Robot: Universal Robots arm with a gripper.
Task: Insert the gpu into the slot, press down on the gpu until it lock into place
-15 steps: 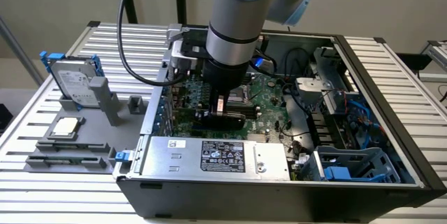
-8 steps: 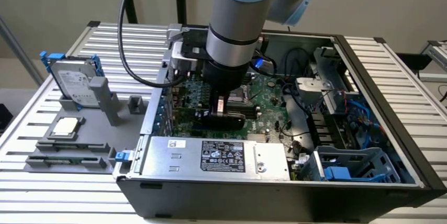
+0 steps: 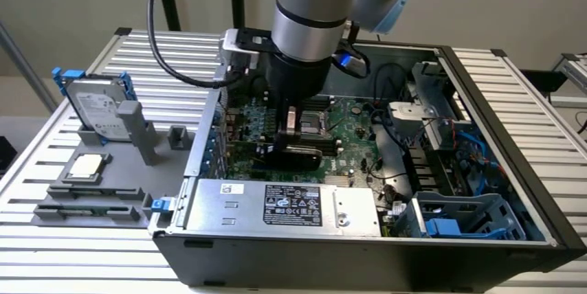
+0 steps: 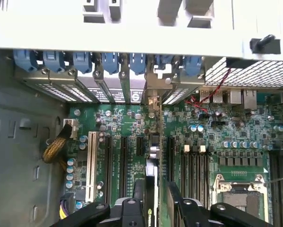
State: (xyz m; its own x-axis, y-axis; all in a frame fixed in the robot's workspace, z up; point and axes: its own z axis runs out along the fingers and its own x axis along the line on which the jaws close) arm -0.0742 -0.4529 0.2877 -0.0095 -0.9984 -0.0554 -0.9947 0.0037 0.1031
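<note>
A flat green circuit-board gpu (image 4: 153, 142) with a black cooler block stands edge-on inside the open black computer case (image 3: 513, 239).

The card is between the part-open jaws of the black gripper (image 4: 156, 205), standing upright over the green motherboard (image 4: 235, 137), its silver end bracket reaching the row of blue retention clips (image 4: 110, 61). One card is seen. Seven blue clips are counted along the far case wall, and three hardware parts on the grey fixture (image 3: 92, 191) at the exterior view's left.
</note>
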